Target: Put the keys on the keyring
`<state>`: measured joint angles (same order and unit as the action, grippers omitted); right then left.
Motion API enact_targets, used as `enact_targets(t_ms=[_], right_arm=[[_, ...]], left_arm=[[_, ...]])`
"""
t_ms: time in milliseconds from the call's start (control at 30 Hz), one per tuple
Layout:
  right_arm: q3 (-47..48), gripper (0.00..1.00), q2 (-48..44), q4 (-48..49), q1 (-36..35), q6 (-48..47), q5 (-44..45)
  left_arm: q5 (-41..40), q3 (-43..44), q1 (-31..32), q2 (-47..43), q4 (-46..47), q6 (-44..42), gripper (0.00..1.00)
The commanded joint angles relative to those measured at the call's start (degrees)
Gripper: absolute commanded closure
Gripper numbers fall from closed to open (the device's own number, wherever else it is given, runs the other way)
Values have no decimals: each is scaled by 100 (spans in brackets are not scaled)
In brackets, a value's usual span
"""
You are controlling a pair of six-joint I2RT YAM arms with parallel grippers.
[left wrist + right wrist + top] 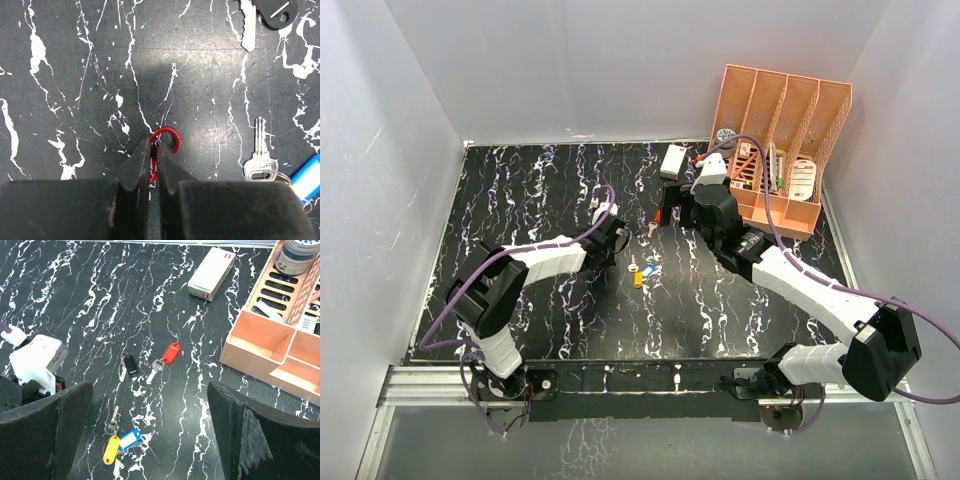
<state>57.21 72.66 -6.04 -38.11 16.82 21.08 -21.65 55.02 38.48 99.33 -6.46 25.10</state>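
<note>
L gripper (154,152) clenched on red keyring (165,130), open hook poking fwd. R gripper (150,435) spread wide, empty, above the keys (129,439). Next, I reckon: R grabs 1 key, threads its hole onto hook.

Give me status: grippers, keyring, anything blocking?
Left gripper shut on keyring, hook end sticking out. Right gripper open, empty. Red-tagged key, black-headed key, yellow-tagged key, blue-tagged key loose on table, none on keyring. Nothing blocking them.
</note>
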Motion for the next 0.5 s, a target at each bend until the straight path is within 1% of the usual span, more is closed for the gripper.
enact_targets(t_ms=[0,233,467], right_arm=[[-15,2,-174,209,33,-22,74],[-26,2,-169,217,38,-21,87],[-32,2,-173,225,49,-21,125]], left_arm=[[-41,52,19,53,-312,-5,100],[-161,128,19,-109,-426,-38,100],[-351,174,18,-724,-542,-104,100]])
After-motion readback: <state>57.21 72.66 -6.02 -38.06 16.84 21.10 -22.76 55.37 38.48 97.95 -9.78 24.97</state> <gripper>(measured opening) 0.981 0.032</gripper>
